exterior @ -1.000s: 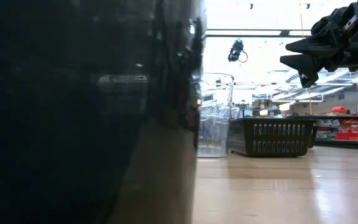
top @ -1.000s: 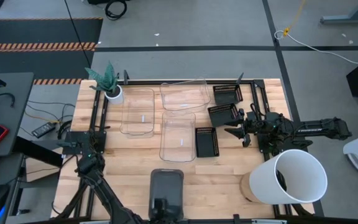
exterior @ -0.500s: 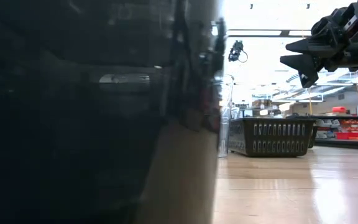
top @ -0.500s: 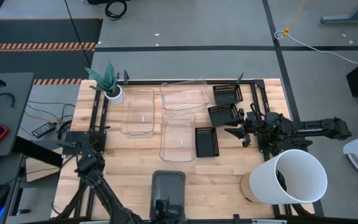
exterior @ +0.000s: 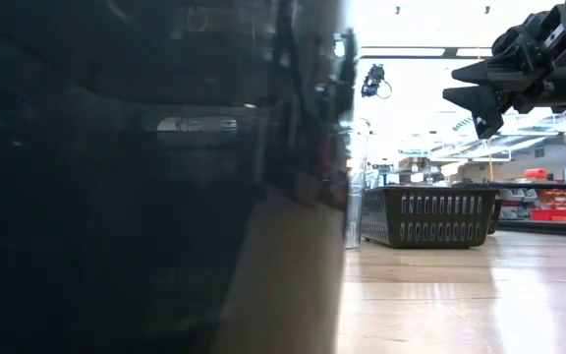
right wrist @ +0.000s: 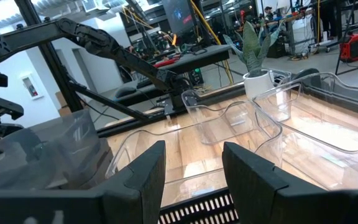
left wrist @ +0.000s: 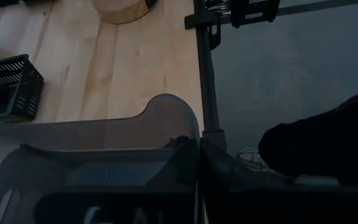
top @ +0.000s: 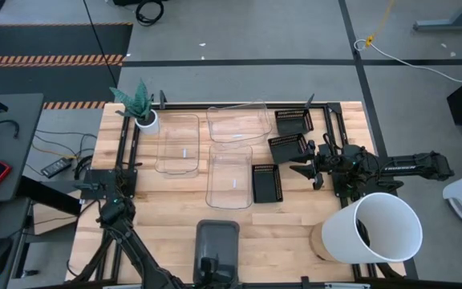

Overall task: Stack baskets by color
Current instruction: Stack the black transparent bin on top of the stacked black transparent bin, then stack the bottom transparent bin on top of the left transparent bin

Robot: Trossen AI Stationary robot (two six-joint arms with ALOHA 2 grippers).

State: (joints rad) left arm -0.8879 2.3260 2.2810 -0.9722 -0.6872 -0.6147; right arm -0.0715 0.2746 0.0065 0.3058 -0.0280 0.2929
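A dark grey basket (top: 216,241) sits at the middle of the table's near edge, with my left gripper (top: 208,270) shut on its near end. In the low view this basket (exterior: 145,177) fills the left half, close to the camera. Three clear baskets (top: 229,177) lie in the table's middle and far part. To their right, three black slotted baskets (top: 266,183) stand in a row. My right gripper (top: 303,170) waits open above the table beside the black baskets, holding nothing. My left gripper holds the grey basket by its rim and wall near a rounded corner (left wrist: 188,142), pinched between the two fingers (left wrist: 219,168). The fingers come slanting down from the table's near side. Whether the basket's bottom is clear of the table I cannot tell.
A big white bucket (top: 379,227) stands at the table's near right corner. A small white plant pot (top: 146,120) stands at the far left corner. Bare wood (top: 287,233) lies between the grey basket and the bucket. Black frame rails (top: 127,152) run along both sides.
The grey basket in my left gripper has shifted a little: in the low view its dark wall has spread further right and now covers most of the clear basket behind it. My right gripper has kept still.
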